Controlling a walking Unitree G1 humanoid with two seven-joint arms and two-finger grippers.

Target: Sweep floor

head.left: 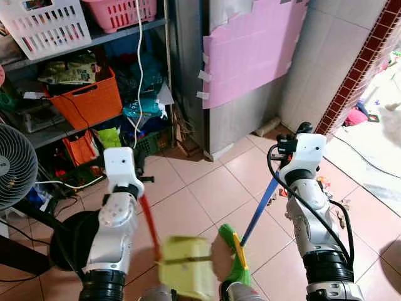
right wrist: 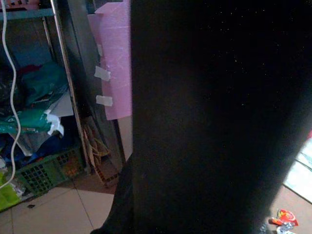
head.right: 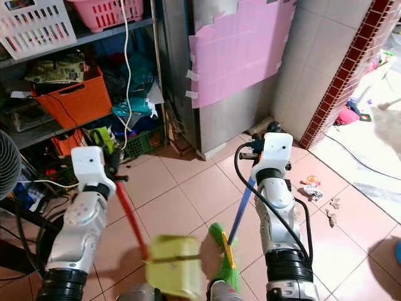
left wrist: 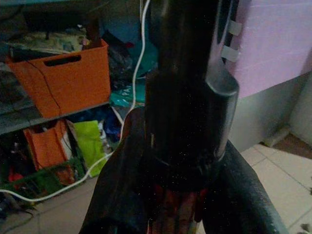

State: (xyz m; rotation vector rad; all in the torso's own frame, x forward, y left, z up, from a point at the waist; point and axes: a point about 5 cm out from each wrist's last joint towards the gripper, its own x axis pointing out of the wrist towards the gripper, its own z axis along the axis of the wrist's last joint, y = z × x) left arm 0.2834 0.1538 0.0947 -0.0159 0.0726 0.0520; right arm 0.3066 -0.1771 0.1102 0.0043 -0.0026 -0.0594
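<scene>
Clearly the sweeping is far from done: scraps of litter (head.right: 316, 191) lie on the tiled floor (head.left: 213, 188) to the robot's right, well apart from the green broom head (head.left: 233, 251) near its feet. The yellow dustpan (head.left: 186, 266) hangs just beside the broom, seemingly empty. The left gripper (head.left: 143, 180) is closed around the dustpan's red handle (head.left: 149, 226). The right gripper (head.left: 282, 150) holds the blue broomstick (head.left: 260, 210); its finger spread is hidden.
</scene>
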